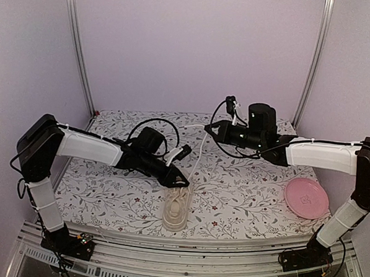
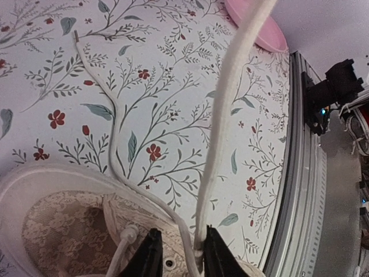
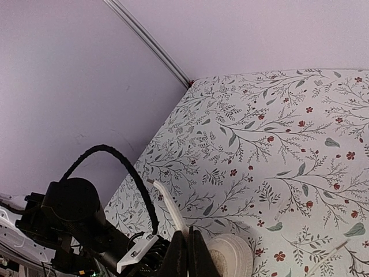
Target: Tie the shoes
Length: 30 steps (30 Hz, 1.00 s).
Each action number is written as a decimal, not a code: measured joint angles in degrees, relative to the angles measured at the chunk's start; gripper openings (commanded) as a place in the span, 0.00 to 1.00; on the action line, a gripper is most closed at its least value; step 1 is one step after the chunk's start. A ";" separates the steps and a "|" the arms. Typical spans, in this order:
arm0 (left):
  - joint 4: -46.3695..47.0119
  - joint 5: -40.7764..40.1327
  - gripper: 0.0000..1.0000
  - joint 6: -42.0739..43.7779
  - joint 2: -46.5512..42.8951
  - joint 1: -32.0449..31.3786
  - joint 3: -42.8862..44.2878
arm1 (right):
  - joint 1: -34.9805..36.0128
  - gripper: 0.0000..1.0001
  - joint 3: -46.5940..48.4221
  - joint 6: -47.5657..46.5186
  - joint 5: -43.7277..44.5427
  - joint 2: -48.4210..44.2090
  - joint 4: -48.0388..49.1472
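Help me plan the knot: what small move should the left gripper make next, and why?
Probably close the left gripper on the taut lace: it runs between the parted jaws, and the shut right gripper holds it stretched from the shoe.

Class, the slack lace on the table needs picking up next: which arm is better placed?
Probably left: the left gripper sits open at the sneaker, beside the slack lace; the right gripper is raised, shut on the taut lace.
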 measured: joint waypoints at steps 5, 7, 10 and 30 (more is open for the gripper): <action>-1.77 -0.07 0.06 0.33 0.22 0.00 0.42 | 0.00 0.02 0.57 -0.52 -0.02 1.03 0.00; -2.29 -0.22 0.00 0.13 0.22 0.00 0.42 | 0.00 0.02 0.85 -0.66 -0.04 1.60 -0.02; -2.45 -0.02 0.00 0.20 0.20 0.00 0.37 | 0.00 0.02 2.14 -0.76 -0.04 2.99 -0.22; 16.74 -1.84 0.00 -14.78 -6.14 0.00 -13.20 | -4.26 0.69 -5.62 -7.37 -9.90 8.76 3.23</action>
